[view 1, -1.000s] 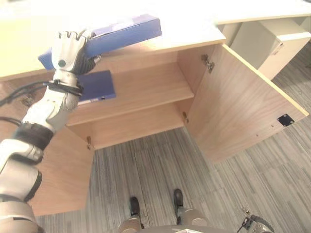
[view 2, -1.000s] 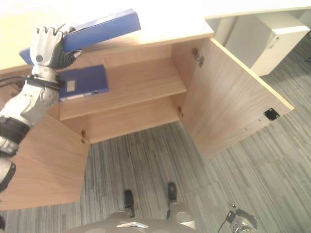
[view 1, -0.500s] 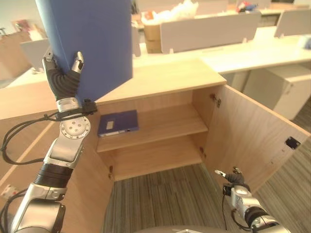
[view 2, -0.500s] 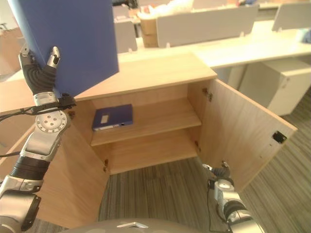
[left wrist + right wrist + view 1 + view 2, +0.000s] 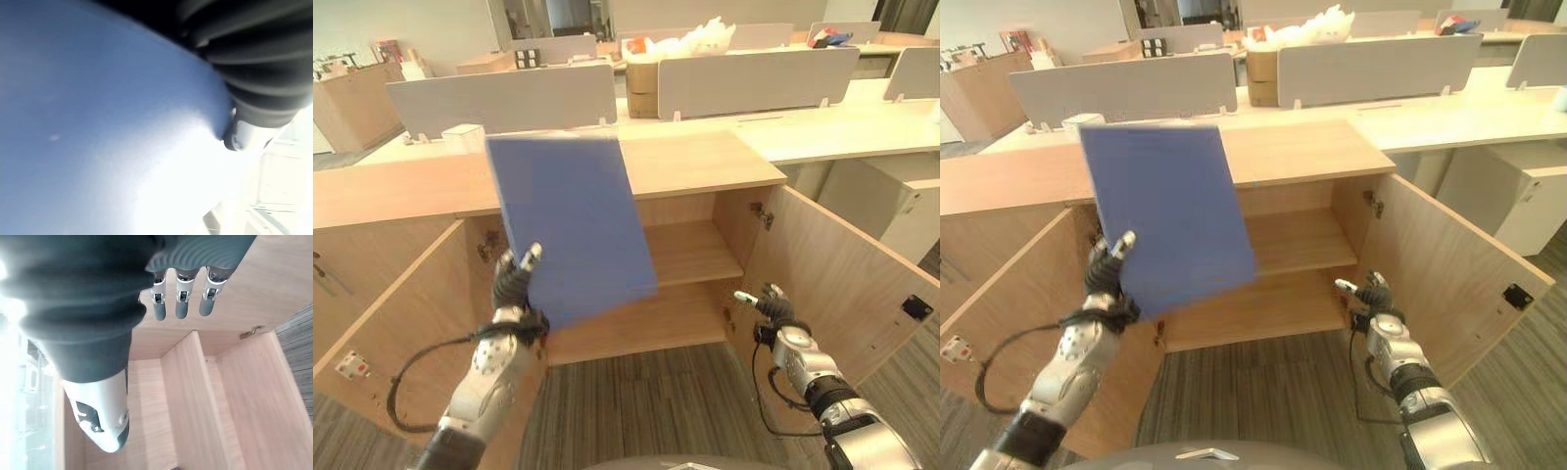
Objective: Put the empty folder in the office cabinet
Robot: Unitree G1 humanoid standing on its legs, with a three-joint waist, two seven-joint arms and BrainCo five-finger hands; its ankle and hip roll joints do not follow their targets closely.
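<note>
A blue folder [image 5: 573,230] stands upright in the air before the open wooden cabinet [image 5: 705,162], covering the left half of the opening. My left hand [image 5: 514,286] grips it at its lower left corner, thumb and fingers pinched on the cover; the folder's face [image 5: 98,122] lies against the hand. The cabinet's shelf [image 5: 693,255] shows to the right of the folder. My right hand [image 5: 770,305] hangs low by the right door [image 5: 837,284], fingers [image 5: 178,303] straight and holding nothing.
The left door [image 5: 401,323] swings out beside my left arm. Behind the cabinet run desks with grey partition screens [image 5: 759,83] and a cardboard box [image 5: 641,73]. A white pedestal unit [image 5: 901,201] stands at the right. Grey carpet [image 5: 646,401] lies in front.
The camera has tilted up. My left hand lifted the folder off the cabinet top, stood it upright, and has now lowered it before the opening. My right hand has come up near the right door.
</note>
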